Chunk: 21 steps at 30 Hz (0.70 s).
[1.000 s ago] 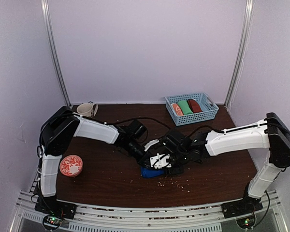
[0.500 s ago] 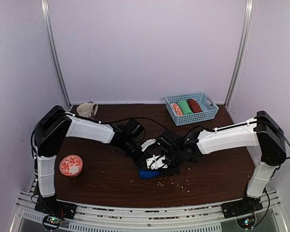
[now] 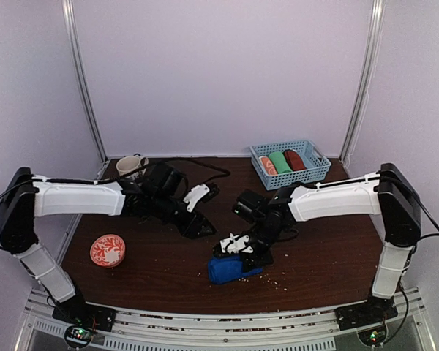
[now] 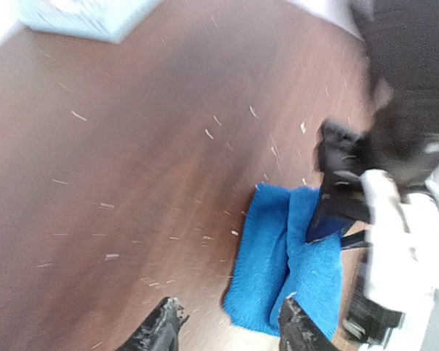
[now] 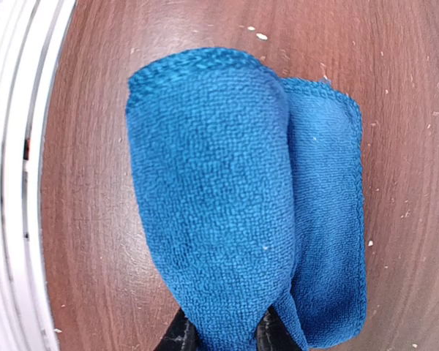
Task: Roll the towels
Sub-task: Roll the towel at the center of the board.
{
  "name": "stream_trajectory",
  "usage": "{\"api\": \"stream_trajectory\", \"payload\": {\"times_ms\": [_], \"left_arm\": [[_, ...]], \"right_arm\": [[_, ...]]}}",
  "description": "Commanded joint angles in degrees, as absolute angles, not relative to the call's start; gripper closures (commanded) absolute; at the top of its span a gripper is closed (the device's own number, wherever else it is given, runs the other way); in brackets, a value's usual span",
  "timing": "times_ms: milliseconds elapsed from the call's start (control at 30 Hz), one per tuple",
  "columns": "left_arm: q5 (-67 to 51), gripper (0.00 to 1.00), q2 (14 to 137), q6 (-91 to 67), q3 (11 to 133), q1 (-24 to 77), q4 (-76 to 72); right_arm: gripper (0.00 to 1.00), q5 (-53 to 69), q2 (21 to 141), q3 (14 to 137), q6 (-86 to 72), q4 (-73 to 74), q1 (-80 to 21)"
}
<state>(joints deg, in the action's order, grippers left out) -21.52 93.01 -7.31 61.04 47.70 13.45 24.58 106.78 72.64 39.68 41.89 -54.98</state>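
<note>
the royal blue towel [image 3: 230, 269] lies near the front edge of the dark wooden table [image 3: 154, 272], wound into a stubby roll with a flatter layer alongside it. the right gripper [image 3: 241, 251] is clamped on one end of the roll, probably to keep it from unwinding. the left gripper [image 3: 199, 227] hovers to the left, well apart from it, fingers spread and empty. the rust-brown towel [image 3: 295, 159] sits rolled in the blue basket [image 3: 318, 170] at the back right.

Camera layout
Top camera high over the blue towel [image 3: 233, 269]; right wrist close above it, left wrist oblique beside it.
</note>
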Motion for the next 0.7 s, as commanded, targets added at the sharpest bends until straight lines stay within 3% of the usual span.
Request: {"api": "stream_trajectory", "payload": {"times_ms": [0,133,367,667], "left_arm": [[-7.1,0.55,78.7,-6.1,54.8,51.5,3.2],[6.4,0.52,73.3,4.7,54.0,63.6,2.0],[20.3,0.56,85.7,13.8,62.4,74.9,17.6],[16.6,0.52,95.3,13.6,64.5,76.3,18.8]], "right_arm": [[0.86,32.7,115.1,78.6,37.8,55.6,-51.7],[0.86,36.2,122.7,86.2,36.8,61.9,-49.9],[0.86,37.5,128.5,90.5,35.7,63.8,-48.5],[0.85,37.0,128.6,89.9,35.5,63.1,-47.8]]}}
